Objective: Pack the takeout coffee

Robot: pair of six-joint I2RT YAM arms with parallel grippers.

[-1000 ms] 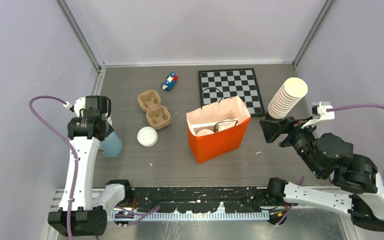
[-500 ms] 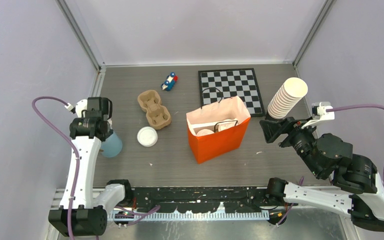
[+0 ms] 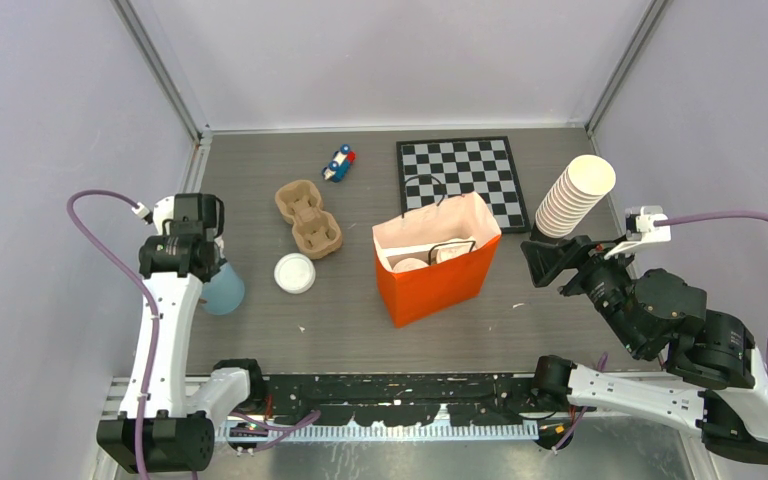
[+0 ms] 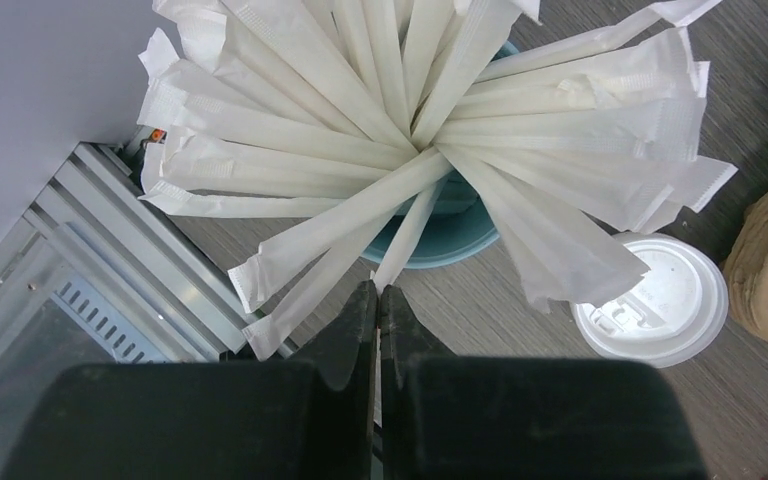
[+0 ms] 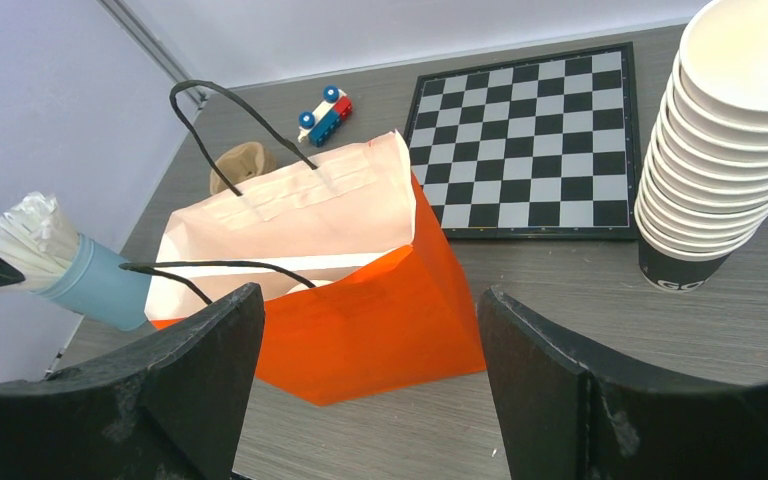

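Note:
A blue cup (image 4: 453, 232) packed with several paper-wrapped straws stands at the table's left side (image 3: 225, 291). My left gripper (image 4: 378, 291) hangs over it, shut on the upper part of one wrapped straw (image 4: 409, 234). The orange paper bag (image 3: 438, 280) stands open mid-table. A white round lidded top inside it looks like the takeout coffee (image 3: 411, 265). My right gripper (image 5: 370, 302) is open and empty to the right of the bag (image 5: 360, 320), its fingers (image 3: 545, 262) pointing toward it.
A loose white lid (image 3: 294, 273) lies right of the blue cup, also in the left wrist view (image 4: 660, 303). A brown cardboard cup carrier (image 3: 308, 217), a toy car (image 3: 339, 164) and a chessboard (image 3: 462, 180) sit farther back. A tall stack of lidless cups (image 3: 572, 198) stands at right.
My left gripper has closed on a wrapped straw in the blue cup. The right arm has barely moved.

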